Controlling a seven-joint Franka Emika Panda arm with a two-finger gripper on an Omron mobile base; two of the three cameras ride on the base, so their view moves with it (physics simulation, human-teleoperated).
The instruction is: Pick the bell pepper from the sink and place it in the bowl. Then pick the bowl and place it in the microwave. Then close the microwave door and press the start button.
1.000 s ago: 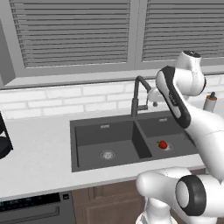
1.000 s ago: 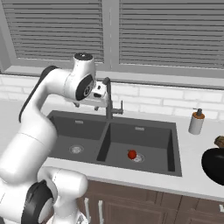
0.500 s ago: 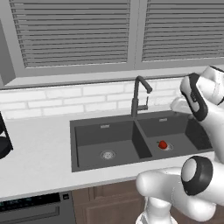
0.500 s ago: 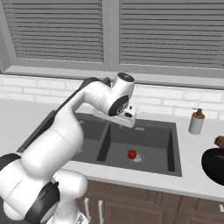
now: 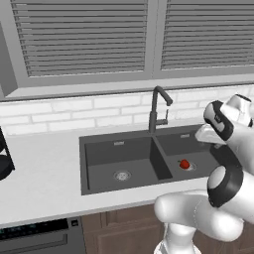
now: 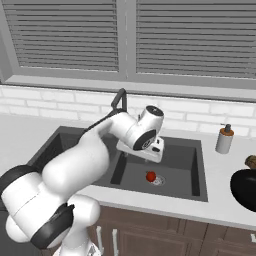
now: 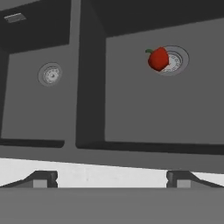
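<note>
jaws wide apart above sink (image 7: 131, 113); bell pepper (image 7: 158, 58) well beyond them.

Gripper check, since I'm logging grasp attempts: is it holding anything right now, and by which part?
Nothing is held. The gripper is open above the sink, and the bell pepper lies apart on the basin's drain.

Bell pepper (image 6: 150, 176) on the drain in the sink's (image 6: 199, 170) right basin, faucet (image 5: 157, 106) behind the divider, bowl (image 6: 245, 187) on the desk (image 6: 225, 172) right of the sink (soap bottle (image 6: 224, 139) behind it).
</note>
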